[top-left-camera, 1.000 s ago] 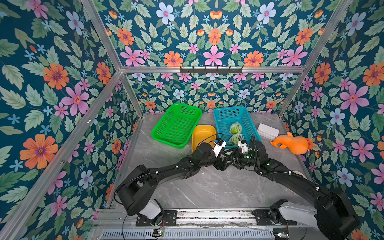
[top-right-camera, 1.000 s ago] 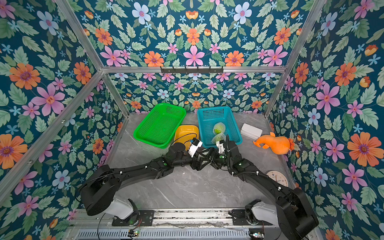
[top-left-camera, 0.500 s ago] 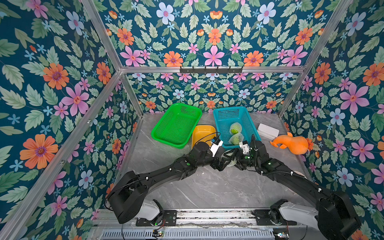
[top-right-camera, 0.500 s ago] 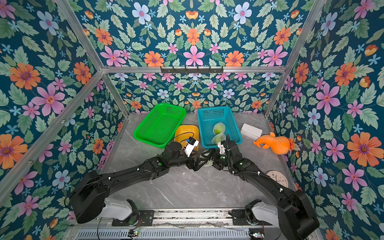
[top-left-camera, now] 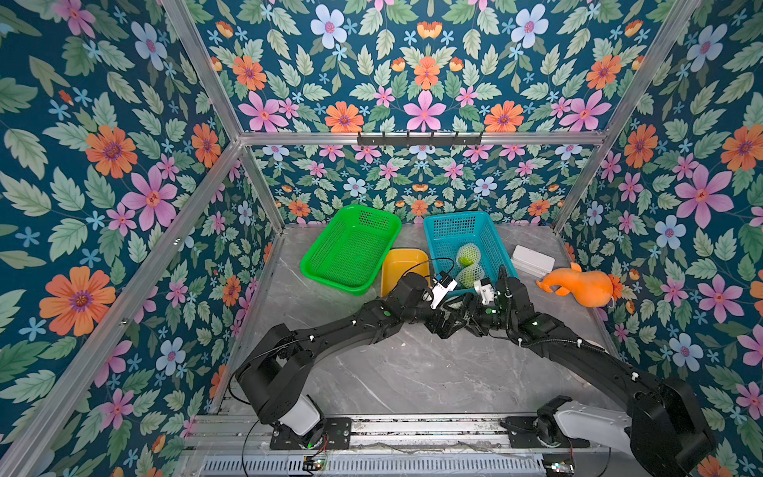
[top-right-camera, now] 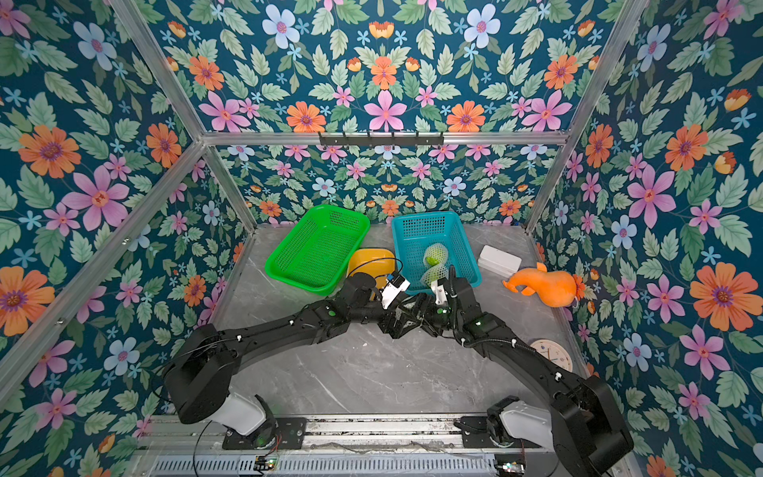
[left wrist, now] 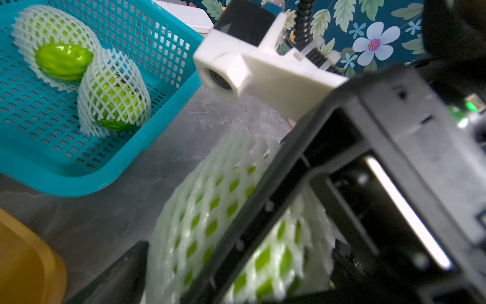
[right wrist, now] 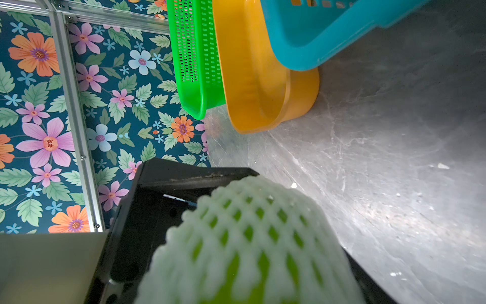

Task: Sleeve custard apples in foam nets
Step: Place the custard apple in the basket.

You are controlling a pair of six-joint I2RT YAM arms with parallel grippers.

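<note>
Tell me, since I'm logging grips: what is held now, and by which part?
The right gripper clamps the custard apple across its body, through the foam net around it. Whether the left gripper grips too cannot be told.

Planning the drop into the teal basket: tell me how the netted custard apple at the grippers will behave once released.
The netted custard apple is rounded, so it will probably roll until something stops it. Its foam net looks soft and springy, likely cushioning it and giving grip rather than slipping. The ragged net ends may catch on the teal basket mesh.
</note>
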